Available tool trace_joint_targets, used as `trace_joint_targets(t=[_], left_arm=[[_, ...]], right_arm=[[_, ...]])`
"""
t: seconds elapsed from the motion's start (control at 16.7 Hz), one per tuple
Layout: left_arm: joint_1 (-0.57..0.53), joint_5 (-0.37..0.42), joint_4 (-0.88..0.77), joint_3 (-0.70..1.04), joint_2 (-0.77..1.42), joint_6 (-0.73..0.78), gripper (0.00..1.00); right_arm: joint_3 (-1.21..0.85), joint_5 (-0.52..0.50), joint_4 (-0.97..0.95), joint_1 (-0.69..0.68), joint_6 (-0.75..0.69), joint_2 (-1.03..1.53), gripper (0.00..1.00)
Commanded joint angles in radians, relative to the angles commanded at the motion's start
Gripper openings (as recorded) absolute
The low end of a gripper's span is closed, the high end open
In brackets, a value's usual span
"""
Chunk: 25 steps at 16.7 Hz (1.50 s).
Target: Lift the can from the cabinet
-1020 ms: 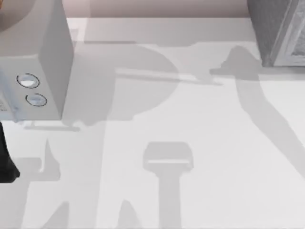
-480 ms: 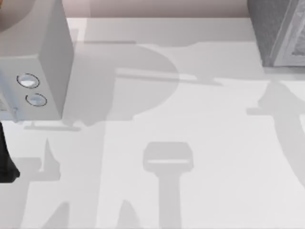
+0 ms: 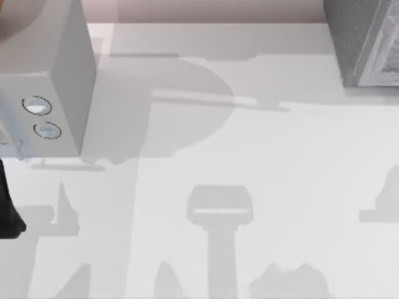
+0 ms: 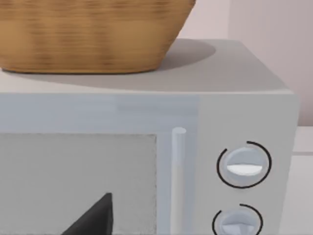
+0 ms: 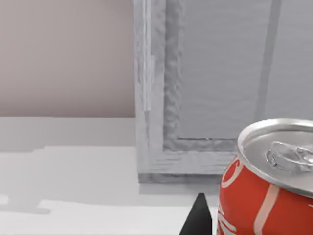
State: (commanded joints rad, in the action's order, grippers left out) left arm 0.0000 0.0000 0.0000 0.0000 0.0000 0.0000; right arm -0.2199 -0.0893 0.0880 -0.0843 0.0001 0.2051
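The can (image 5: 264, 191) is red and white with a silver top and stands very close in the right wrist view, tilted a little, in front of the grey cabinet (image 5: 205, 88). My right gripper (image 5: 201, 219) is shut on it, with one dark finger against the can's side and the other hidden behind the can. In the top view the cabinet (image 3: 365, 40) stands at the back right corner. My left arm (image 3: 9, 208) is parked at the left edge, and the left gripper (image 4: 95, 220) faces the microwave door.
A grey microwave (image 3: 43, 81) stands at the back left, its two dials (image 4: 243, 165) showing, with a wicker basket (image 4: 88, 34) on top. The white table (image 3: 262, 156) carries only shadows across its middle.
The right arm's shadow has slid from beside the cabinet toward the table's front right edge. A new shadow has come in at the front edge. The left arm has not moved.
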Motion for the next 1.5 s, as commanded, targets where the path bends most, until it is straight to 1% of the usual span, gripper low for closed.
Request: trace_joint_targets(t=[0.18,0.3,0.66,0.84,1.02,1.14,1.32,1.5], left_arm=[[0.0,0.0,0.0,0.0,0.0,0.0,1.0],[0.0,0.0,0.0,0.0,0.0,0.0,1.0],[0.0,0.0,0.0,0.0,0.0,0.0,1.0],[0.0,0.0,0.0,0.0,0.0,0.0,1.0],[0.0,0.0,0.0,0.0,0.0,0.0,1.0],[0.0,0.0,0.0,0.0,0.0,0.0,1.0],[0.0,0.0,0.0,0.0,0.0,0.0,1.0],[0.0,0.0,0.0,0.0,0.0,0.0,1.0]], right_arm=[[0.158,0.062,-0.061,0.059,0.0,-0.145,0.0],[0.21,0.085,-0.084,0.08,0.0,-0.195,0.0],[0.221,0.088,-0.086,0.081,0.001,-0.199,0.0],[0.203,0.117,-0.06,0.092,-0.053,-0.162,0.0],[0.158,0.191,0.012,0.122,-0.196,-0.06,0.0],[0.116,0.265,0.084,0.151,-0.336,0.042,0.0],[0.039,0.402,0.217,0.204,-0.593,0.23,0.0],[-0.052,0.567,0.376,0.266,-0.896,0.454,0.0]])
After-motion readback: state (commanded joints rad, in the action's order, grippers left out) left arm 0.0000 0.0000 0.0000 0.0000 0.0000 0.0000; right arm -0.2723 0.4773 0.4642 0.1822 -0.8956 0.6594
